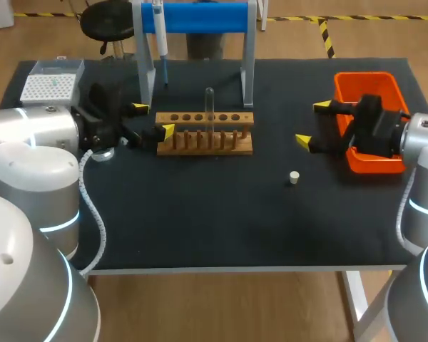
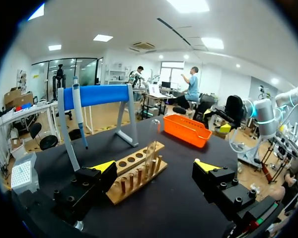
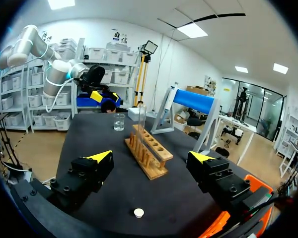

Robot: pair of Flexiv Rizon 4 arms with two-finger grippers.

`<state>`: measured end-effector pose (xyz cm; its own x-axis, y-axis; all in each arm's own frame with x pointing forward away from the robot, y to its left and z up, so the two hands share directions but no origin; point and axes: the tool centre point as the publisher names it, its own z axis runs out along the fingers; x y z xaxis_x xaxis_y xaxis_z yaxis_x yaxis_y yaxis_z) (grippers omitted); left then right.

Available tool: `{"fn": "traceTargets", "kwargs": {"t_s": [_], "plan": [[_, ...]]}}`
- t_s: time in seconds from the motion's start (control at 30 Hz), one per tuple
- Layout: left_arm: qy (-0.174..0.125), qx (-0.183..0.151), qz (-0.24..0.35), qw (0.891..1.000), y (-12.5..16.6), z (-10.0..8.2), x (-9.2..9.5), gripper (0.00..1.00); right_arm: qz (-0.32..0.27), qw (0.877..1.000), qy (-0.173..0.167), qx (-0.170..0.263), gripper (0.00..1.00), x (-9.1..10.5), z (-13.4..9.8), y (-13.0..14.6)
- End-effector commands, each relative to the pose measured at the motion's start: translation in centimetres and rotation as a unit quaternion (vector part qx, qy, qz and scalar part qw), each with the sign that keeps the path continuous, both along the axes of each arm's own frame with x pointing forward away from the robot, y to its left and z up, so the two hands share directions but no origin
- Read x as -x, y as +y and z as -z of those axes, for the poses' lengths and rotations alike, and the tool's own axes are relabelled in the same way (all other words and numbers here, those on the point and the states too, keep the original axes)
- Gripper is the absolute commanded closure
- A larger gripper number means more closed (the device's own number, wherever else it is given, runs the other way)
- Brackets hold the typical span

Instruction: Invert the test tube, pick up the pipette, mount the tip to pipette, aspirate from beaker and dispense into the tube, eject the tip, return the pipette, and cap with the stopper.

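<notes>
A clear test tube [image 1: 209, 108] stands on the wooden rack [image 1: 205, 134] at mid table, its rounded end up. The blue-and-white pipette [image 1: 159, 32] hangs on the blue stand [image 1: 200, 16] behind. A small white stopper [image 1: 294, 177] lies in front, to the right. My left gripper [image 1: 152, 120] is open at the rack's left end; its wrist view has the tube [image 2: 155, 136] just ahead of the gripper [image 2: 154, 166]. My right gripper [image 1: 312, 123] is open right of the rack, empty. Its wrist view shows the gripper [image 3: 151, 156], rack [image 3: 149, 151], stopper [image 3: 138, 212] and beaker [image 3: 119, 121].
An orange bin [image 1: 367, 92] sits at the right, partly under my right arm. A white tip box [image 1: 48, 87] stands at the back left. The stand's legs [image 1: 248, 71] rise just behind the rack.
</notes>
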<state>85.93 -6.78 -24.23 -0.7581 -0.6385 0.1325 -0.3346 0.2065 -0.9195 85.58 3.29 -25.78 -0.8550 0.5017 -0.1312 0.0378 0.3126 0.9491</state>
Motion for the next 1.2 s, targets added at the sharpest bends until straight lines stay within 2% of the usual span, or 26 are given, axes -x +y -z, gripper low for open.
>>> {"fn": "traceTargets", "kwargs": {"t_s": [0.03, 0.2, 0.33, 0.53, 0.9, 1.07, 1.2], "plan": [[-0.002, 0.002, 0.000, 1.000, 0.0, 0.1, 0.1, 0.00, 0.002, 1.000, -0.001, 0.001, 0.00, 0.0, 0.0, 0.1], [-0.002, 0.002, 0.000, 1.000, 0.0, 0.1, 0.1, 0.00, 0.002, 1.000, -0.001, 0.001, 0.00, 0.0, 0.0, 0.1], [-0.002, 0.002, 0.000, 1.000, 0.0, 0.1, 0.1, 0.00, 0.000, 1.000, -0.021, 0.012, 0.00, -0.8, -0.1, 0.5], [-0.002, 0.002, 0.000, 1.000, 0.0, 0.1, 0.1, 0.00, -0.029, 0.999, -0.040, -0.004, 0.00, -2.0, -1.2, 1.5], [-0.002, 0.002, 0.000, 1.000, 0.0, 0.1, 0.1, 0.00, -0.139, 0.985, -0.069, -0.071, 0.00, -5.0, -3.0, 4.0], [-0.002, 0.002, 0.000, 1.000, 0.0, 0.1, 0.1, 0.00, -0.190, 0.976, -0.064, -0.088, 0.00, -6.2, -3.6, 5.5], [-0.002, 0.002, 0.000, 1.000, 0.0, 0.1, 0.1, 0.00, -0.223, 0.969, -0.045, -0.098, 0.00, -7.0, -3.5, 7.1]]}}
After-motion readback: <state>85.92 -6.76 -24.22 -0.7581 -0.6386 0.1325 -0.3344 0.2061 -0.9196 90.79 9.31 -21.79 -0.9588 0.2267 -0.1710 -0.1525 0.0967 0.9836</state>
